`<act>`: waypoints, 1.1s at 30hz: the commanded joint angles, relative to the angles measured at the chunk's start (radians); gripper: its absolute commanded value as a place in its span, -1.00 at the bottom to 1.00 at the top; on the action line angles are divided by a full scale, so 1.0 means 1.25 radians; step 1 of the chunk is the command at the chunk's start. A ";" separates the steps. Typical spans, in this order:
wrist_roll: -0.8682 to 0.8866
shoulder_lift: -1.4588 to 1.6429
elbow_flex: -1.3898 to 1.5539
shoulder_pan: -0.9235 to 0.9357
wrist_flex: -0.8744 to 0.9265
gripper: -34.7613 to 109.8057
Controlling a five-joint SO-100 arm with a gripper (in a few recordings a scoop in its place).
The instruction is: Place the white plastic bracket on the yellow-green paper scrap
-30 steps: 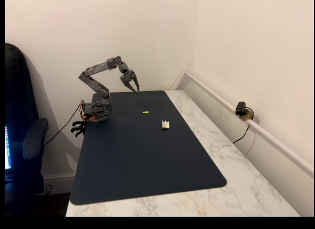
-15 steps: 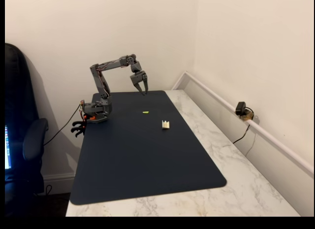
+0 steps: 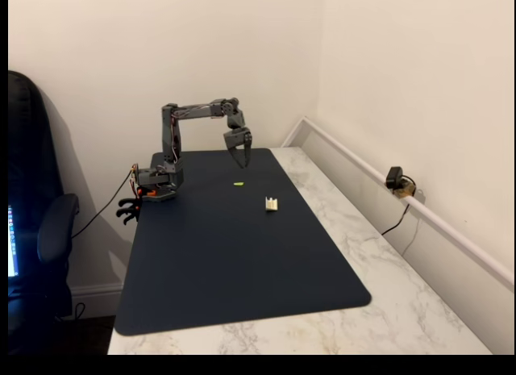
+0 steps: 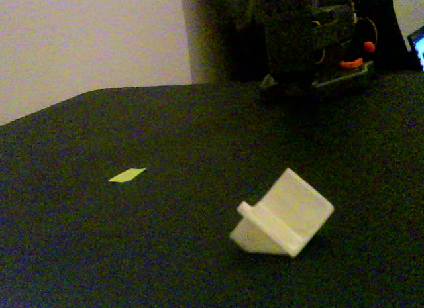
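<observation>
The white plastic bracket (image 3: 272, 203) (image 4: 281, 214) lies on the dark blue mat (image 3: 234, 254), right of centre, with nothing touching it. The yellow-green paper scrap (image 3: 239, 183) (image 4: 126, 175) lies flat on the mat a short way behind and left of the bracket in a fixed view. My grey gripper (image 3: 241, 160) hangs in the air above the mat's far edge, pointing down, just behind and above the scrap. Its fingers are close together and hold nothing.
The arm's base (image 3: 155, 185) is clamped at the mat's far left corner. A marble tabletop (image 3: 355, 246) surrounds the mat. A small webcam (image 3: 395, 180) sits on the ledge at right, and a dark chair (image 3: 36, 230) stands at left.
The arm has stretched out to the right, carrying the gripper from above the middle of the mat's far edge toward the scrap and slightly lower. Bracket and scrap have not moved.
</observation>
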 commanded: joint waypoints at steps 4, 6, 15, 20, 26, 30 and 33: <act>-0.010 -0.123 -0.282 -0.025 0.070 -0.45; 0.009 -0.198 -0.390 -0.025 0.113 -0.36; 0.045 -0.407 -0.658 -0.048 0.180 -0.21; 0.058 -0.490 -0.740 -0.056 0.183 -0.19; 0.077 -0.584 -0.841 -0.069 0.185 -0.18; 0.076 -0.637 -0.893 -0.069 0.185 -0.17; 0.075 -0.676 -0.934 -0.066 0.185 -0.17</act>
